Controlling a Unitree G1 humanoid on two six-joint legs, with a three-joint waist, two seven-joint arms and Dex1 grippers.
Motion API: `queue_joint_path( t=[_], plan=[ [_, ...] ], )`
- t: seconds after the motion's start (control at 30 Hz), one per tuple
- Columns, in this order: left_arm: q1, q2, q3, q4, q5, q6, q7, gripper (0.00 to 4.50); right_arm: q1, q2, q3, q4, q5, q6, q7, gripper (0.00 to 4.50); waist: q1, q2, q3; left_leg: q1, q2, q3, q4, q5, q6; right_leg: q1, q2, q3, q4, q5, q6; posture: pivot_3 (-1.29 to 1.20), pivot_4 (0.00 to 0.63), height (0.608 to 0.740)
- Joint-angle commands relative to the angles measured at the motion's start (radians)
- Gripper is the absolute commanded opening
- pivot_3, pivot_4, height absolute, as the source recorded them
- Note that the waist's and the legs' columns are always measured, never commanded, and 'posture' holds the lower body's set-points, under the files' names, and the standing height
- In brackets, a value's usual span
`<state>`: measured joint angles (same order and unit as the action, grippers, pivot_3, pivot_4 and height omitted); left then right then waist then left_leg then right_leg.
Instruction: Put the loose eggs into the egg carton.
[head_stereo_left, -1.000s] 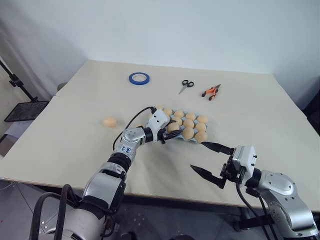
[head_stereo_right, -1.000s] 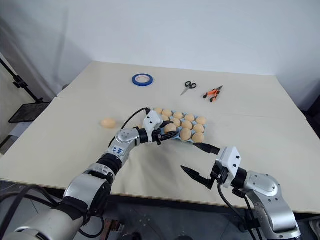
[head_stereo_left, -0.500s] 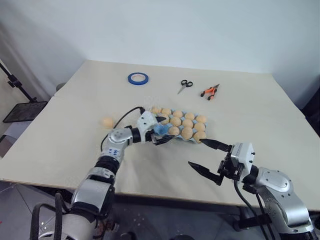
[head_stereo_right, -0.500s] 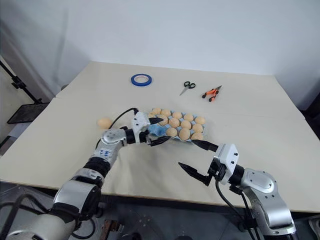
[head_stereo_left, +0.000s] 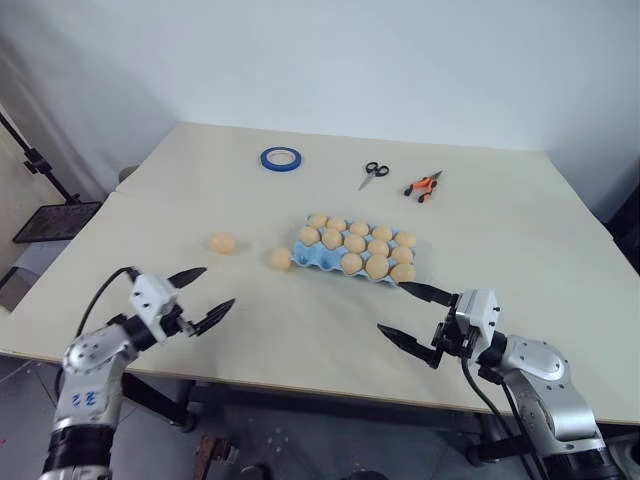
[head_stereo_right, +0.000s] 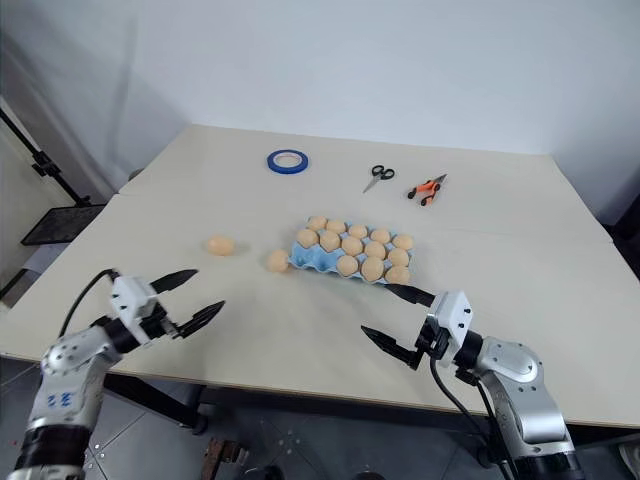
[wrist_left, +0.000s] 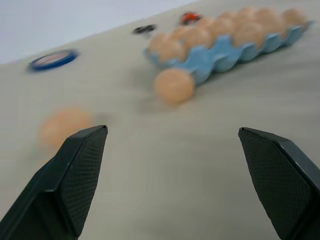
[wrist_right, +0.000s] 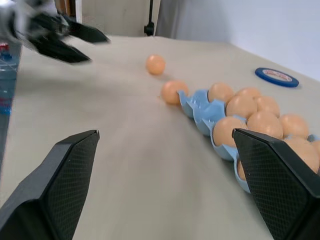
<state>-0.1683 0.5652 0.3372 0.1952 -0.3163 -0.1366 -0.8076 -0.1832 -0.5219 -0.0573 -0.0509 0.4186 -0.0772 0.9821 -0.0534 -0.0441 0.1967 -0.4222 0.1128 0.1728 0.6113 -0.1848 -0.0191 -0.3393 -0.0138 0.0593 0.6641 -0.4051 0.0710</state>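
The light blue egg carton (head_stereo_left: 312, 257) lies mid-table, most cups holding tan eggs, with blue cups bare at its front left. One loose egg (head_stereo_left: 280, 257) rests on the table against the carton's left end. Another loose egg (head_stereo_left: 222, 242) lies further left. My left gripper (head_stereo_left: 220, 285) hovers open and empty near the table's front left edge, well short of both eggs. My right gripper (head_stereo_left: 391, 307) stands open and empty just in front of the carton's right end. In the left wrist view the egg by the carton sits ahead between the fingers (wrist_left: 75, 175).
At the back of the table lie a blue tape ring (head_stereo_left: 279, 157), black scissors (head_stereo_left: 373, 172) and an orange-handled tool (head_stereo_left: 422, 184). A black stand (head_stereo_left: 55, 215) is off the table's left side. Both grippers are close to the table's front edge (head_stereo_left: 300, 375).
My left gripper has opened and drawn back from the carton to the front left. An egg now shows beside the carton's left end, where the arm stood. The right gripper barely moved.
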Motion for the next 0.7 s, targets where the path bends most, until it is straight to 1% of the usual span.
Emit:
queue_joint_path(
  t=[0.03,0.13,0.23,0.3,0.37,0.5,0.6,0.7],
  plan=[
    [0.051,0.000,0.038,-0.113,-0.032,0.041,0.059,4.48,-0.027,-0.010,-0.038,0.034,0.008,-0.040,0.015,4.50,0.000,0.000,0.000,0.000,0.000,-0.001,0.000,0.000,0.000,0.000,-0.001,0.000,0.000,0.000,0.000,0.00,0.150,0.740],
    [0.092,-0.017,0.037,-0.176,-0.039,0.080,0.100,4.48,-0.044,-0.008,-0.042,0.059,0.009,-0.046,0.015,4.50,-0.002,0.000,0.000,0.000,-0.002,-0.001,-0.001,-0.002,0.004,0.001,-0.002,0.000,-0.001,0.000,-0.001,0.00,0.150,0.740],
    [0.089,-0.035,0.017,-0.207,-0.034,0.125,0.139,4.48,-0.053,-0.008,-0.040,0.066,0.009,-0.048,0.019,4.50,-0.002,0.000,0.000,0.000,-0.002,-0.001,-0.003,-0.002,0.004,0.001,-0.002,0.000,-0.002,0.000,-0.001,0.00,0.150,0.740],
    [0.068,-0.046,0.003,-0.213,-0.046,0.161,0.147,4.48,-0.056,-0.007,-0.038,0.065,0.010,-0.046,0.019,4.50,-0.003,0.000,0.000,0.000,-0.002,-0.001,-0.004,-0.002,0.004,0.000,-0.002,0.001,-0.002,0.000,-0.001,0.00,0.150,0.740],
    [0.010,-0.056,-0.027,-0.184,-0.023,0.189,0.174,4.48,-0.062,-0.005,-0.034,0.058,0.011,-0.035,0.015,4.50,0.000,0.000,0.000,0.000,-0.002,-0.001,-0.004,-0.002,0.004,0.000,-0.001,0.001,-0.002,0.000,-0.001,0.00,0.150,0.740],
    [-0.135,-0.073,-0.093,-0.068,-0.006,0.227,0.162,4.48,-0.075,-0.002,-0.037,0.041,0.022,-0.005,0.000,4.50,-0.001,0.000,0.000,0.000,-0.002,-0.001,-0.003,0.003,0.003,0.000,0.000,0.001,-0.002,0.000,-0.001,0.00,0.150,0.740],
    [-0.315,-0.101,-0.179,0.128,0.062,0.225,0.158,4.48,-0.094,0.010,-0.053,0.048,0.030,-0.003,-0.018,4.50,0.001,0.000,0.000,0.000,-0.003,0.000,-0.002,0.003,0.002,0.000,0.000,0.000,-0.002,0.001,0.000,0.00,0.150,0.740],
    [-0.416,-0.122,-0.220,0.267,0.097,0.189,0.140,4.48,-0.101,0.013,-0.052,0.047,0.026,-0.003,-0.017,4.50,0.000,0.000,0.000,0.000,-0.005,0.001,-0.001,0.004,0.005,-0.001,0.000,-0.001,-0.001,0.001,0.001,0.00,0.150,0.740]
  ],
)
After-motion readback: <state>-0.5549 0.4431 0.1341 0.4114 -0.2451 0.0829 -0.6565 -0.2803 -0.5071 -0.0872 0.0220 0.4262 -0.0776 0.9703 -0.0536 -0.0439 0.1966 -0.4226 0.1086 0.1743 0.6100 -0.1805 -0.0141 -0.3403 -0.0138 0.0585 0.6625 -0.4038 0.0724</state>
